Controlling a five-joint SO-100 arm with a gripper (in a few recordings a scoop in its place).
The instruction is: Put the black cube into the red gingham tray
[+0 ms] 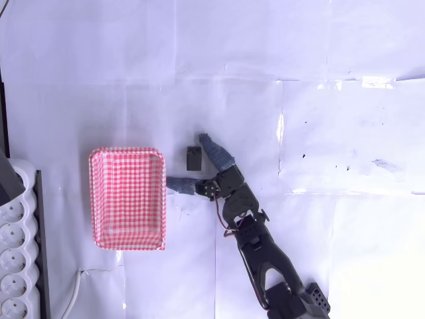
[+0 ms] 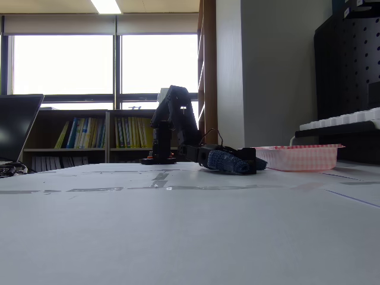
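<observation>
Grey-blue fingers [image 1: 216,153] of the gripper [image 1: 192,166] are spread wide, low over the white table [image 1: 332,100], with the black cube [image 1: 194,158] between them, not yet pinched. Reaching is the step in hand (my judgement); next, close squarely and lift. Farther left sits the red gingham tray [image 1: 127,198]. One cube, one tray.
</observation>
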